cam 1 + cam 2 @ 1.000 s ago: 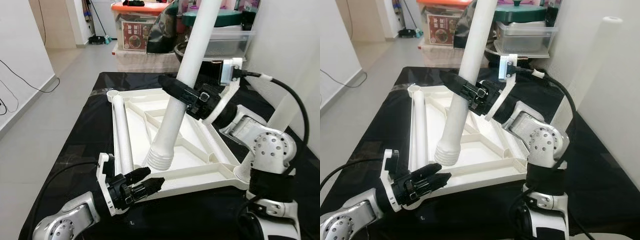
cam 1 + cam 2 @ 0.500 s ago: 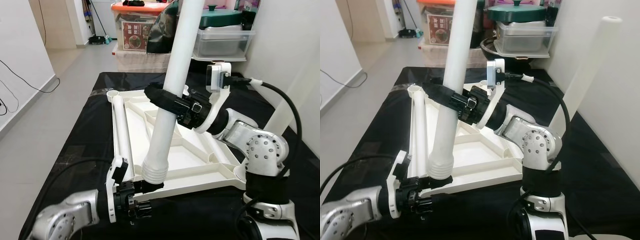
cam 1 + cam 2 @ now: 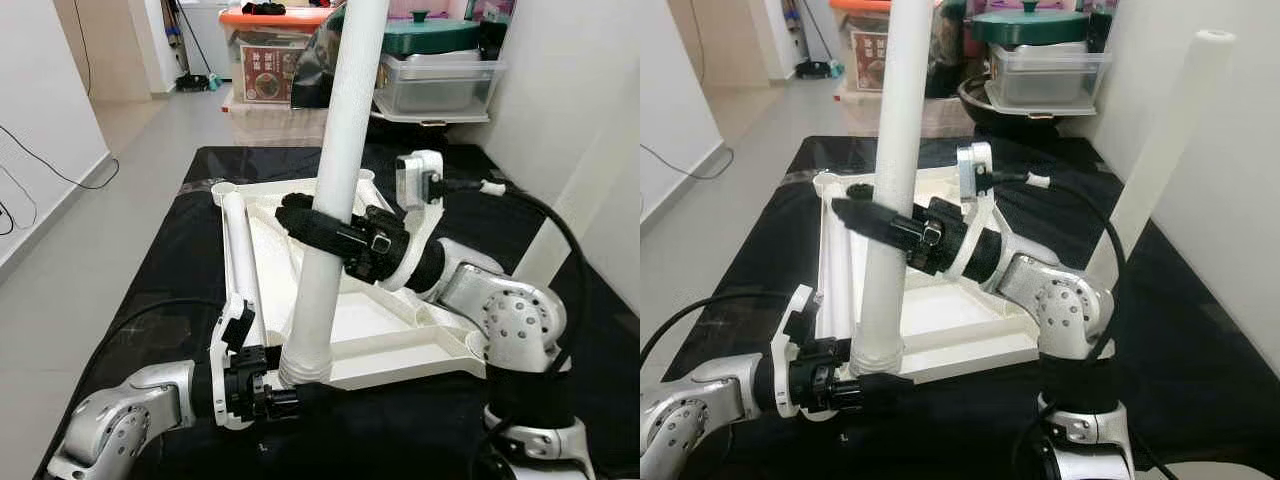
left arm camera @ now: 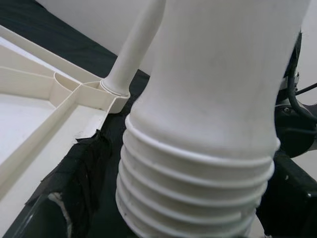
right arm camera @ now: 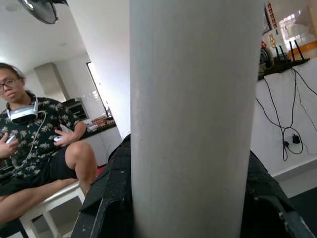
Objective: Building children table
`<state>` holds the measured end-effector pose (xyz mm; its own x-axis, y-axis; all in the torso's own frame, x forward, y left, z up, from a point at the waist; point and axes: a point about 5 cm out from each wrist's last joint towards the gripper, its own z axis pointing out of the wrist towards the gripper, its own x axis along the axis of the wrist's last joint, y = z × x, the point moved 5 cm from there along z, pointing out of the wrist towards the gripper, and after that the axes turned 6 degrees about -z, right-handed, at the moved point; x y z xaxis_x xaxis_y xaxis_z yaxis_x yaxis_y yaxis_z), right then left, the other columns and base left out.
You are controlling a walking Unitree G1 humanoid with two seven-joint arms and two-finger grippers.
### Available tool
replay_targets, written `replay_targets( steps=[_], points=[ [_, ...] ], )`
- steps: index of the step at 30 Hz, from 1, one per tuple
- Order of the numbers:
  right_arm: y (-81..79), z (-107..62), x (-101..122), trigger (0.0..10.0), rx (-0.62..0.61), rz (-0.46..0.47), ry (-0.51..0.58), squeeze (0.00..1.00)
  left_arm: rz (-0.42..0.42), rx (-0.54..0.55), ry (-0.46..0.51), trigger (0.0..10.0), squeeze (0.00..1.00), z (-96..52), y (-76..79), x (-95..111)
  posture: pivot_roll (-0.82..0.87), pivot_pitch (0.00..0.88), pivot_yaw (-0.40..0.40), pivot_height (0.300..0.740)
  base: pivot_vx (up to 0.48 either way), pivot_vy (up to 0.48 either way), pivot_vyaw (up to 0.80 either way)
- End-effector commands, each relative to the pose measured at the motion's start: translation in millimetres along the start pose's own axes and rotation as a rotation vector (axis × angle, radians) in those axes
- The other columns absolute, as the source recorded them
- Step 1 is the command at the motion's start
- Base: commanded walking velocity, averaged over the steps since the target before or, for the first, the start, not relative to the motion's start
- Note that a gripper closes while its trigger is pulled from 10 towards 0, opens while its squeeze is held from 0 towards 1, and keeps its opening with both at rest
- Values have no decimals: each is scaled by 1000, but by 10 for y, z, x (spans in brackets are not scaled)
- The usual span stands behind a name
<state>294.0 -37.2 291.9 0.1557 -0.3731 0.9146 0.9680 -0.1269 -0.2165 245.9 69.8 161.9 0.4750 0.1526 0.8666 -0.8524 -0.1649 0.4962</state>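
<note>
Left eye view, left gripper [image 3: 285, 402]: low at the near left corner of the tabletop, its black fingers pointing at the threaded foot of the leg; their tips are lost against the black cloth, so I cannot tell how far apart they stand.
Lying leg [image 3: 240, 262]: a second white tube rests flat along the left edge of the tabletop, its near end hidden behind the left gripper.
Tabletop [image 3: 395, 345]: white, upside down on the black-covered table [image 3: 140, 300], ribs facing up.
Upright leg [image 3: 335, 180]: a long white tube standing almost vertical at the near edge of the tabletop, its top cut off by the frame. In the left wrist view its ribbed screw end [image 4: 193, 183] shows close up; whether it touches the corner socket is hard to make out.
Right gripper [image 3: 318, 228]: clamped around the upright leg at mid-height, fingers wrapped to either side of it.
Mounted leg [image 3: 1160, 150]: rises at the near right corner, base partly hidden behind the right arm.
Right wrist view: a seated person [image 5: 34, 148] beyond the tube.
</note>
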Motion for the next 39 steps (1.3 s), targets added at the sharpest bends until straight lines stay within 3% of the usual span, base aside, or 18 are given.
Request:
replay_targets(
  steps=[1,7,8,9,23,24,26,27,28,29,31,32,33,34,35,36,38,39],
  points=[
    [-81,23,28,0,39,-21,9,0,10,-2,-9,10000,0,7,-18,-7,-75,0,-12,740,0,0,0],
    [-94,30,-6,0,46,-24,-4,0,30,-7,-11,10000,0,-2,-16,21,-73,0,-14,740,0,0,0],
    [-97,33,-17,0,47,-25,-7,0,36,-9,-12,5529,0,-3,-16,24,-73,0,-14,740,0,0,0],
    [-99,35,-24,0,48,-25,-9,0,36,-14,-16,0,0,-2,-11,15,-76,0,-12,740,0,0,0],
    [-30,26,-90,0,-6,-27,-22,0,53,-16,-21,0,0,-12,-13,-23,-74,0,-13,740,0,0,0],
    [21,24,-121,3216,-44,-41,-42,0,56,-13,-22,0,0,-15,-17,-24,-75,0,-12,740,0,0,0],
    [21,24,-121,3216,-44,-41,-42,0,56,-13,-22,0,0,-15,-17,-24,-75,0,-12,740,0,0,0],
    [81,19,-149,10000,-87,-59,-63,0,62,-5,-22,0,0,-18,-28,-21,-75,0,-12,740,0,0,0],
    [123,12,-171,10000,-116,-56,-72,0,68,8,-21,0,0,-17,-47,-16,-75,0,-12,740,0,0,0],
    [153,6,-192,10000,-138,-58,-85,1000,78,24,-22,0,0,-18,-71,-12,-74,0,-14,740,0,0,0],
    [153,6,-192,10000,-138,-58,-85,1000,78,24,-22,0,0,-18,-71,-12,-74,0,-14,740,0,0,0],
    [226,3,-220,10000,-192,-74,-106,1000,92,55,-26,7255,0,-23,-112,-8,-76,0,-12,740,0,0,0],
    [300,-10,-253,10000,-242,-77,-127,1000,122,100,-37,10000,0,-26,-172,-5,-77,0,-12,740,0,0,0],
    [300,-10,-253,10000,-242,-77,-127,1000,122,100,-37,10000,0,-26,-172,-5,-77,0,-12,740,0,0,0],
    [394,-36,-300,10000,-311,-92,-160,1000,182,177,-78,10000,0,-24,-264,-14,-77,0,-11,740,0,0,0],
    [480,-68,-340,10000,-380,-88,-181,0,253,285,-108,10000,0,-24,-400,0,-77,0,-11,740,0,0,0],
    [526,-90,-365,10000,-419,-83,-192,0,302,355,-126,10000,0,-27,-485,17,-77,0,-11,740,0,0,0],
    [626,-129,-370,10000,-509,-57,-178,0,351,484,-136,10000,0,-58,-648,64,-74,0,-14,740,0,0,0]
  ],
)
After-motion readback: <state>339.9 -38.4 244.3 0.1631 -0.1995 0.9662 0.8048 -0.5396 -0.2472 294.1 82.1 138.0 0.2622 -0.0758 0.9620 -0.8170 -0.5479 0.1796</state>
